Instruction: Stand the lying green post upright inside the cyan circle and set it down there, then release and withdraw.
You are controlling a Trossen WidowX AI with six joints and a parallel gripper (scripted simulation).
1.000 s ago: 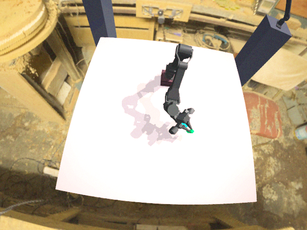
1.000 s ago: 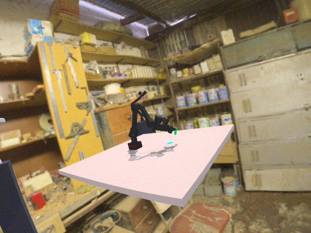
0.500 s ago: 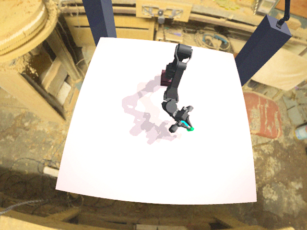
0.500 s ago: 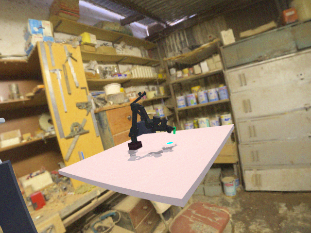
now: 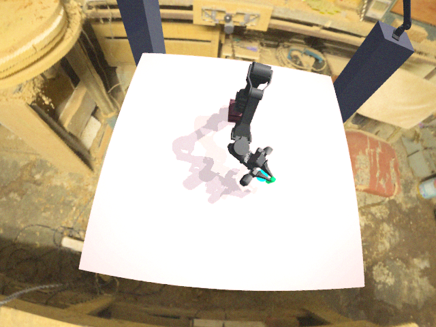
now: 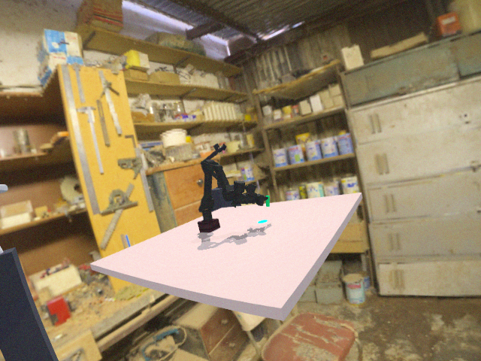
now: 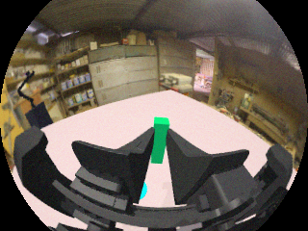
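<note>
The green post [image 5: 270, 180] [image 6: 267, 201] [image 7: 159, 141] is held in the air above the table, close to upright in the exterior view. My gripper [image 5: 271, 178] [image 6: 266, 199] [image 7: 160, 131] is shut on the post, gripping its upper part, and points nearly level. The cyan circle [image 5: 261, 176] [image 6: 262, 222] [image 7: 143, 191] lies flat on the table, below the post. In the wrist view the left finger hides part of the circle, and in the top view the fingers cover part of it.
The white-pink table [image 5: 211, 239] [image 6: 233, 271] [image 7: 120, 120] carries the arm's dark red base [image 5: 233, 112] [image 6: 208, 226]. The arm's shadow falls on the table. Dark blue pillars [image 5: 372, 67] stand beyond the table's far edge.
</note>
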